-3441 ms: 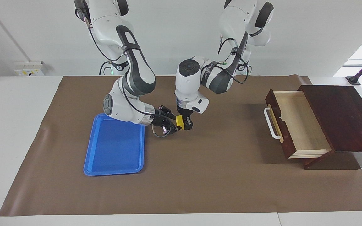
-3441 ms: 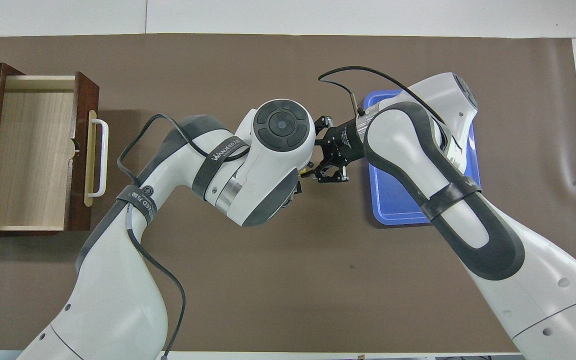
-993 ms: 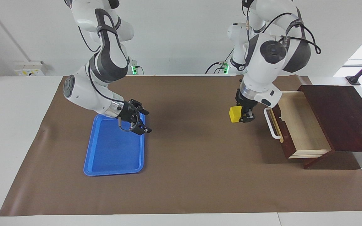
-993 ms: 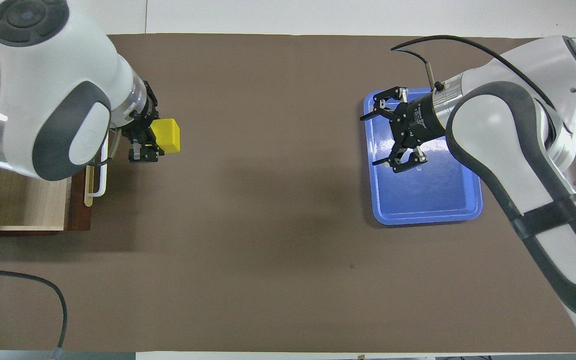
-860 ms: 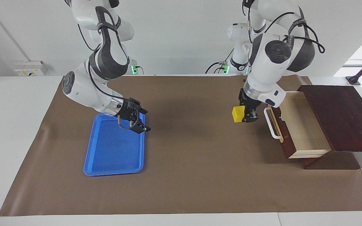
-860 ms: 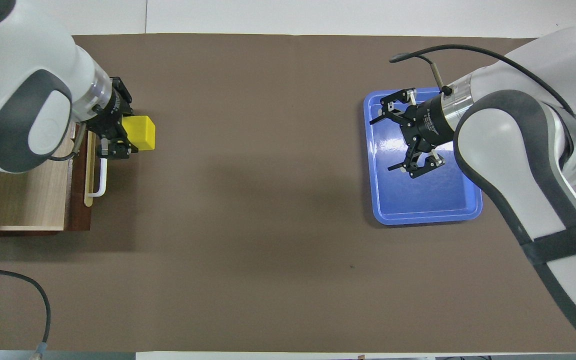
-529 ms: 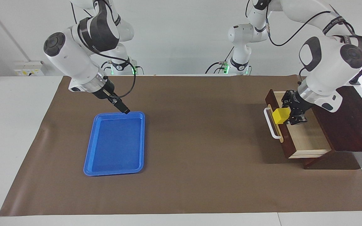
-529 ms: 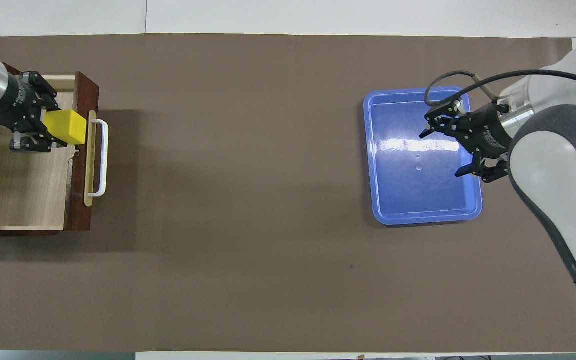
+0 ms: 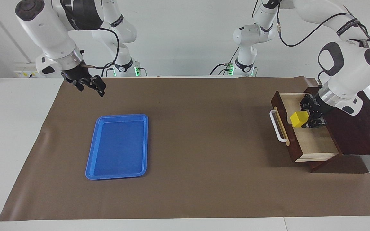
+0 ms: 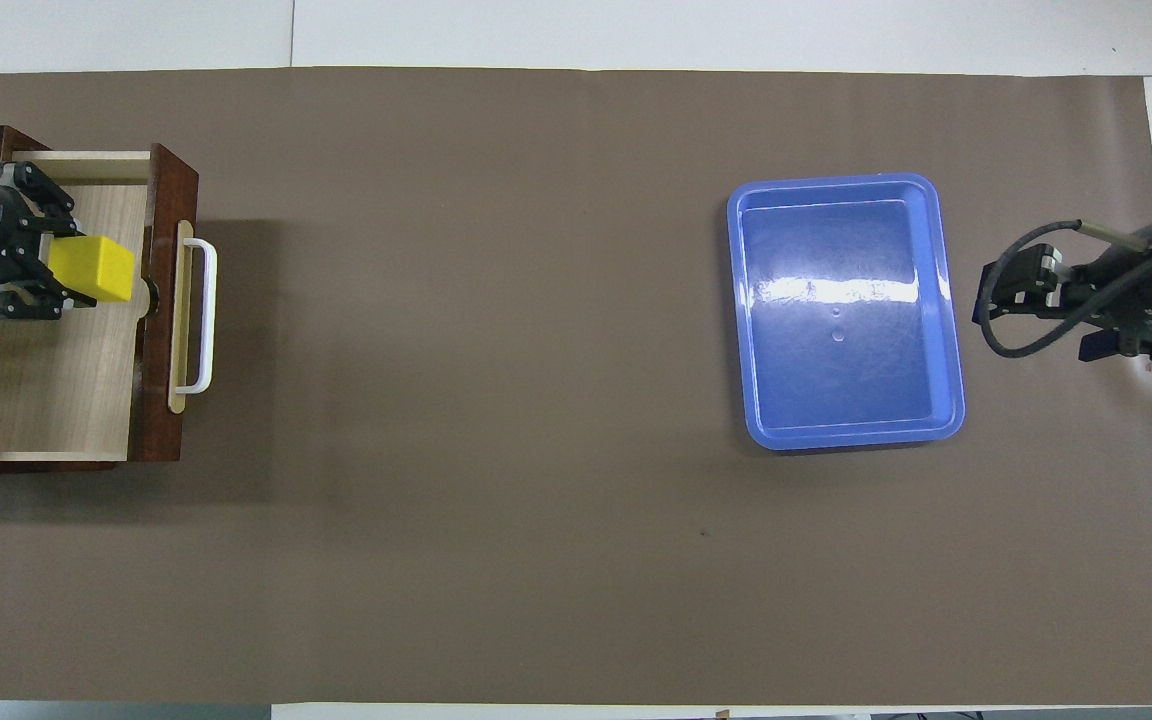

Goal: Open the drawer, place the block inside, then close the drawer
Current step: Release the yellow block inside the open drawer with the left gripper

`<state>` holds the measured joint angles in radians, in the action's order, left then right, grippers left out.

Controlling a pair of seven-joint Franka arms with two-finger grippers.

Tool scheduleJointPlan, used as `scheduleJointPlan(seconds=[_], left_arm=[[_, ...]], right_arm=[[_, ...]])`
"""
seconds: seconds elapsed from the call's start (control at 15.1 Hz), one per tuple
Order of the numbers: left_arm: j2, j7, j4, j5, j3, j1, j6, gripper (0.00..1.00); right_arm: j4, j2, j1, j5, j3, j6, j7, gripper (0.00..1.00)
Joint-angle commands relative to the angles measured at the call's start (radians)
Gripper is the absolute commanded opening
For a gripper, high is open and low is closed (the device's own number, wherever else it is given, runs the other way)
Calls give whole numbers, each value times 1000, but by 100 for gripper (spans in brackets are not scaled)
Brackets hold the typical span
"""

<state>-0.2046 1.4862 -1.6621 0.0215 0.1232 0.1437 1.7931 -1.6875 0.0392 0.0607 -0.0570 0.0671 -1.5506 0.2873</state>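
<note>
The drawer (image 9: 313, 141) stands pulled open from its dark wooden box (image 9: 358, 118) at the left arm's end of the table, its white handle (image 9: 276, 126) facing the middle. My left gripper (image 9: 307, 120) is shut on the yellow block (image 9: 298, 119) and holds it over the pale interior, just inside the front panel. In the overhead view the block (image 10: 91, 270) sits in the left gripper (image 10: 64, 268) over the drawer (image 10: 56, 390). My right gripper (image 9: 90, 85) is open and empty, raised over the mat at the right arm's end, beside the blue tray.
A flat blue tray (image 9: 117, 147) lies empty on the brown mat toward the right arm's end; it also shows in the overhead view (image 10: 841, 340). The brown mat (image 9: 204, 144) covers most of the white table.
My left gripper has carried the block from over the middle of the mat to over the drawer's interior. My right arm has lifted away from the tray toward its own end.
</note>
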Motion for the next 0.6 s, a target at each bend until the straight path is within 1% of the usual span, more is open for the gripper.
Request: scheduleJointPlan(seconds=[0.0,0.13,0.26,0.53], left_arm=[[128,-59,-226,-2,3,45,136,0],[131,-63,-235,-2,1,50,150,0],[129,-61,-246,-2,1,60,164,0],[131,-60,-286,-2,1,79,213,0]], right_arm=[[-14,33,18,29,11,14,-153,100],[-11,33,16,97,14,6,-241,100],[-14,33,11,106,14,-3,-313,100],[-18,34,4,108,17,-16,-327,100]])
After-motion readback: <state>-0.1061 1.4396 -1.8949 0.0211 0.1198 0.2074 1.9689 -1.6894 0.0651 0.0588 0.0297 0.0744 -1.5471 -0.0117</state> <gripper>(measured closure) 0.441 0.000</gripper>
